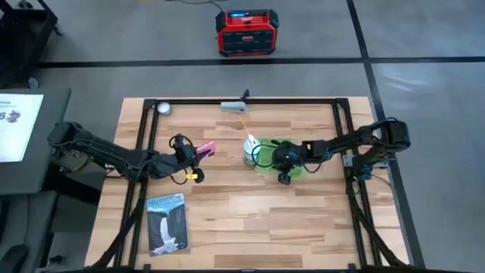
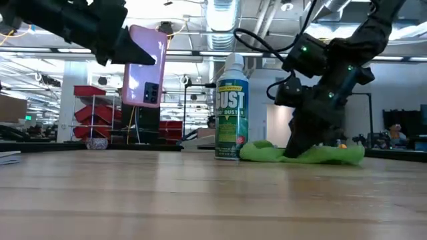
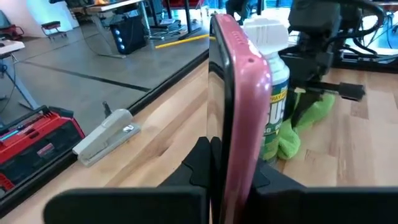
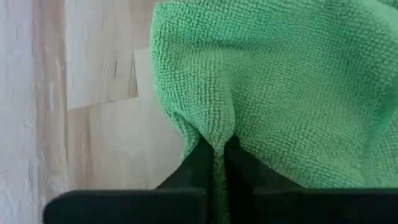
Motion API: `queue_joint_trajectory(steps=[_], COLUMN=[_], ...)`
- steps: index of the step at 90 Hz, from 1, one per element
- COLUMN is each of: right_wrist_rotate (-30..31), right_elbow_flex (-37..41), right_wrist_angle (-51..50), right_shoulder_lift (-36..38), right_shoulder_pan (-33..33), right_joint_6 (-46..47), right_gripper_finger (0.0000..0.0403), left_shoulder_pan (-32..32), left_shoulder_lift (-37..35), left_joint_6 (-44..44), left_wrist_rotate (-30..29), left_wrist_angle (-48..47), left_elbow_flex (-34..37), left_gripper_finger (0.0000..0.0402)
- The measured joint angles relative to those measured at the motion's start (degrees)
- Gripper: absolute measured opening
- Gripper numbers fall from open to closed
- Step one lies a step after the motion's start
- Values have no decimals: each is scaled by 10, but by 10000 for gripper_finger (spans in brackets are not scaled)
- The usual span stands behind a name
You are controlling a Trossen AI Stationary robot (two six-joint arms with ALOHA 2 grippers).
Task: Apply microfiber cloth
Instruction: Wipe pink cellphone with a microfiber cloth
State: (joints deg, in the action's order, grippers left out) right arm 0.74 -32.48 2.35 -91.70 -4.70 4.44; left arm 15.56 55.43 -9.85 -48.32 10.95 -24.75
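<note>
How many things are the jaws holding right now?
2. The pink phone is held off the table in the left gripper; the green microfiber cloth is pinched in the right gripper, on the table beside the duster can.

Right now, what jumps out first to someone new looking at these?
The pink phone, held on edge above the table by the left gripper. Right of it, the right gripper is down on the table pinching a fold of the green microfiber cloth, beside the upright duster can.
</note>
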Motion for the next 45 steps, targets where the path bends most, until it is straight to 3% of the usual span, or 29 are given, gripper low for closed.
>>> queue_joint_trajectory(steps=[20, 45], right_wrist_rotate=[-20, -12], right_elbow_flex=[4, 3], right_wrist_angle=[-15, 99], right_shoulder_lift=[58, 105], right_shoulder_pan=[87, 165], right_joint_6=[51, 90], right_gripper_finger=[2, 1], left_shoulder_pan=[38, 68], left_shoulder_lift=[-12, -11], left_joint_6=[3, 61], left_wrist_rotate=[-19, -26], left_wrist_angle=[10, 91], left_elbow_flex=[0, 0], left_gripper_finger=[2, 2])
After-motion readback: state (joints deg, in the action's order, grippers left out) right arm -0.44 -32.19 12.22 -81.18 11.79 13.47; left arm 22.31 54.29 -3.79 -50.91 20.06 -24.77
